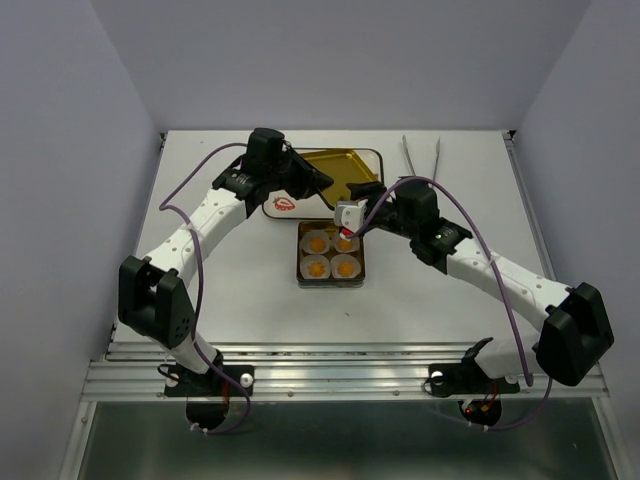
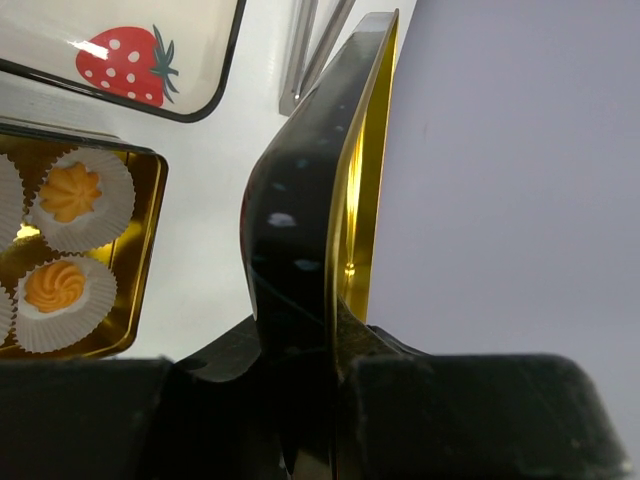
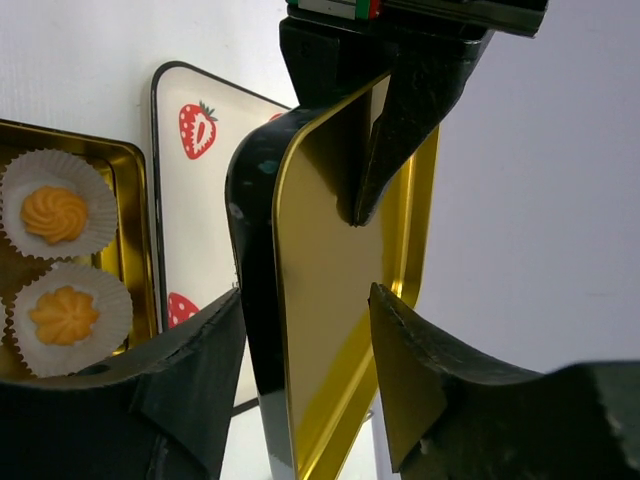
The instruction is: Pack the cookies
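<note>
Four orange-yellow cookies (image 1: 331, 254) sit in white paper cups inside the square gold tin (image 1: 301, 256) at mid table. Two of them show in the left wrist view (image 2: 69, 191) and in the right wrist view (image 3: 55, 214). My left gripper (image 1: 318, 180) is shut on the rim of the gold lid (image 1: 350, 167) and holds it tilted up behind the tin; the lid shows edge-on in the left wrist view (image 2: 340, 180). My right gripper (image 1: 350, 218) is open, and in the right wrist view (image 3: 305, 295) its jaws straddle the lid's (image 3: 330, 230) near edge without closing.
A white tray printed with red strawberries (image 1: 284, 206) lies flat behind the tin, under the left arm. Metal tongs (image 1: 420, 155) lie at the back right. The two grippers are close together over the tin's far edge.
</note>
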Motion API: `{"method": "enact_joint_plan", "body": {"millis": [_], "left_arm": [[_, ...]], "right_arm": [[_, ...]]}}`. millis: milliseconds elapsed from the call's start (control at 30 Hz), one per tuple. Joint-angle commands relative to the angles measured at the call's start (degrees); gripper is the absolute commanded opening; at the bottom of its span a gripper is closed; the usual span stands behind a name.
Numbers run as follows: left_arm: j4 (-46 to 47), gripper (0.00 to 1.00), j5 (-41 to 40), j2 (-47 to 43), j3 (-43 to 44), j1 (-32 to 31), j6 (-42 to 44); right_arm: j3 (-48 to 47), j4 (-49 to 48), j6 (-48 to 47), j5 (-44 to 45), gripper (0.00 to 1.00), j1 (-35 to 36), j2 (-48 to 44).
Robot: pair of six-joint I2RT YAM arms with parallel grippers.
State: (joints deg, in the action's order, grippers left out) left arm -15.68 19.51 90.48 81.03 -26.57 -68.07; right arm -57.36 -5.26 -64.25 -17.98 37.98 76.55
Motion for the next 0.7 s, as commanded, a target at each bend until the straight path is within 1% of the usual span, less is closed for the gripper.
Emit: {"method": "enact_joint_plan", "body": {"millis": [0, 100, 233, 300, 333, 367, 400, 433, 500, 600, 667], "left_arm": [[2.50, 0.00, 1.41, -3.55, 0.00, -0.24, -0.22], [2.50, 0.00, 1.59, -3.73, -0.26, -0.24, -0.22], [2.85, 0.00, 0.36, -4.25, -0.70, -0.33, -0.74], [4.16, 0.01, 0.70, -4.34, -1.23, -0.59, -1.45], [4.52, 0.06, 0.71, -4.26, -1.14, -0.68, -1.45], [4.52, 0.10, 0.71, -4.26, -0.97, -0.77, -1.45], [4.61, 0.16, 0.71, -4.34, -1.05, -0.85, -1.54], [4.70, 0.18, 0.62, -4.43, -1.14, -0.85, -1.54], [4.78, 0.25, 0.71, -4.43, -1.14, -0.94, -1.62], [4.78, 0.31, 0.53, -4.78, -1.67, -1.03, -1.80], [5.13, 0.31, 0.53, -5.13, -1.84, -1.03, -1.98]], "right_arm": [[-0.56, -4.24, 0.00, -0.48, 0.53, 0.61, -0.26], [-0.56, -4.32, -0.26, -0.13, 0.47, 0.61, 0.17], [-0.99, -4.24, -0.09, 0.14, 0.36, 0.61, 0.70], [-0.73, -5.02, 0.18, 0.05, 0.34, 0.61, 0.61], [-0.47, -5.11, 0.26, -0.21, 0.30, 0.61, 0.53], [-0.29, -5.81, 0.53, -0.39, 0.28, 0.61, 0.18], [-0.29, -5.73, 0.44, -0.65, 0.24, 0.61, 0.00], [-0.21, -5.99, 0.35, -0.66, 0.24, 0.61, -0.26], [0.06, -6.52, 0.62, -0.83, 0.18, 0.61, -0.61], [0.32, -6.87, 0.79, -1.36, 0.01, 0.61, -1.14], [0.58, -6.96, 0.97, -1.97, 0.01, 0.61, -1.58]]}}
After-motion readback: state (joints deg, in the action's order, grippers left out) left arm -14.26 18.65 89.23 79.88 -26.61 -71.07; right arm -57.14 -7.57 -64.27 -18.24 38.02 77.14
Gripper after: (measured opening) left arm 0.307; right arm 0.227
